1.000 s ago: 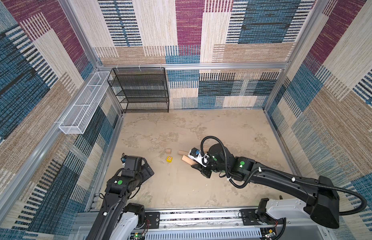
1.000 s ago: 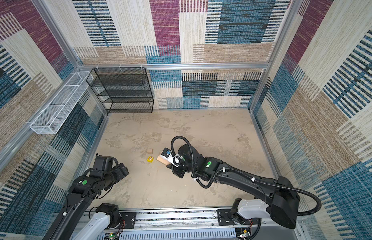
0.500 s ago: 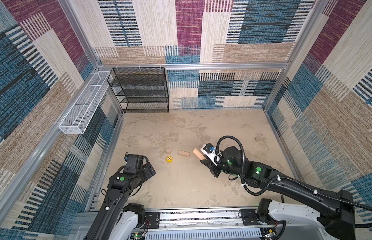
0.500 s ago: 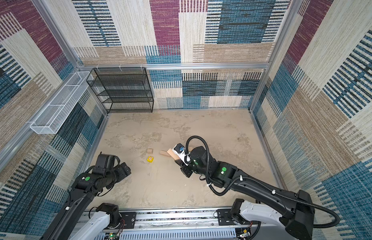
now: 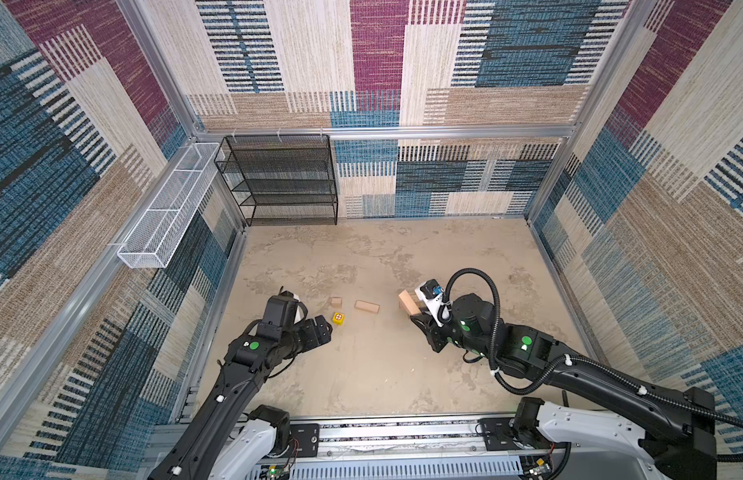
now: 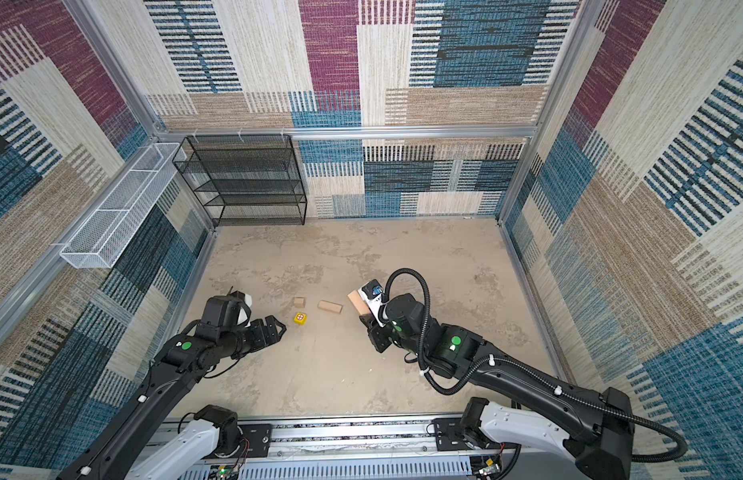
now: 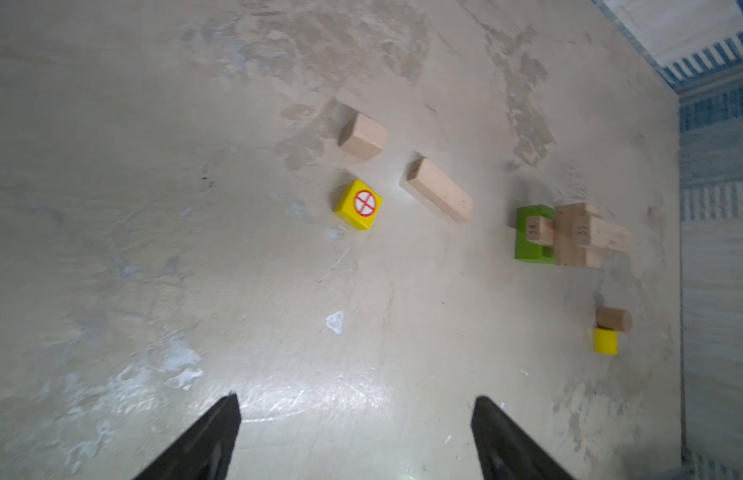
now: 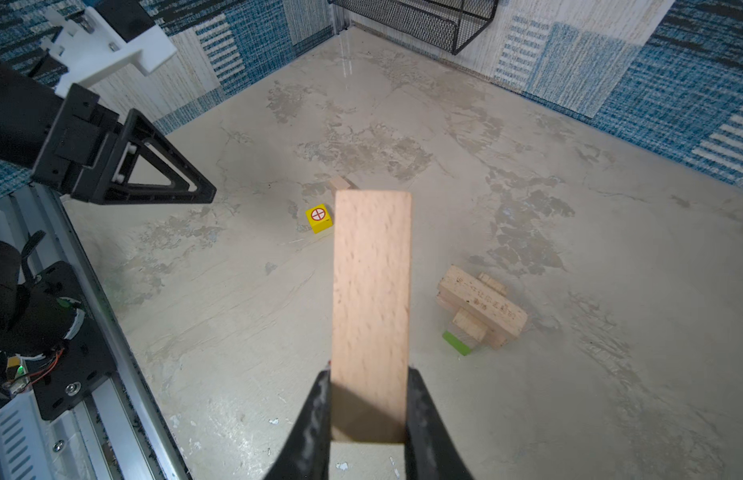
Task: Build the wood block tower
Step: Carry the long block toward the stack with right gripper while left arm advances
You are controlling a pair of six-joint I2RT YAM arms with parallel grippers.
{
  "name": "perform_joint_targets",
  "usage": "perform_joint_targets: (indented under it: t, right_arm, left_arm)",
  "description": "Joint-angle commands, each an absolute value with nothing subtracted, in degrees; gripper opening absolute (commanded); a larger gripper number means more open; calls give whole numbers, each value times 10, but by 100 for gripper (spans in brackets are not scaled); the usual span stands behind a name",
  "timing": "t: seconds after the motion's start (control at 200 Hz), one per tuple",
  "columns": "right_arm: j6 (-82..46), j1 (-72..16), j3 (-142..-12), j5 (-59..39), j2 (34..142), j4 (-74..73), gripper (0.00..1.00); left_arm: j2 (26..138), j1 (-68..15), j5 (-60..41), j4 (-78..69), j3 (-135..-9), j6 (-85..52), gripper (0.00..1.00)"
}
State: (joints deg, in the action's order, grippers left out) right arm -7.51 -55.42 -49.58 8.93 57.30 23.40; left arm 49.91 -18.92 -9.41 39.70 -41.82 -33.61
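Both arms are matte black, with boxy links and rounded joint housings. The left arm and the right arm each bear bright green round dots. A ribbed black cable hose arcs over the right arm's wrist and runs back along the links, fastened with white ties. White camera brackets sit at the wrists. Each arm rises from a white base housing on a silver slotted rail. The left end effector has black, triangular open-frame fingers; the right end effector has black tapering ones.
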Motion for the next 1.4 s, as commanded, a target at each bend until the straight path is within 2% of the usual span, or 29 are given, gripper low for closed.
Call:
perform_joint_targets:
  t: [0.0,0.185,0.456,0.721,0.957,1.392]
  right_arm:
    - [-116,-555,-503,113,582,239,0]
    - [-209,-553,-526,191,614,262,0]
    - [-324,-541,-574,259,689,318,0]
    - [-316,-493,-599,200,746,318,0]
    - [-277,-477,-576,157,759,264,0]
    - [-272,-476,-594,165,825,270,0]
  left_arm:
    - [538,-239,-110,325,-449,-277,92]
    - [618,-301,-97,292,-503,-224,84]
    - [646,-337,-139,231,-545,-141,84]
    - [650,-338,-166,214,-545,-118,84]
    - [629,-338,-133,230,-538,-108,86]
    - [624,-338,-108,244,-545,-106,86]
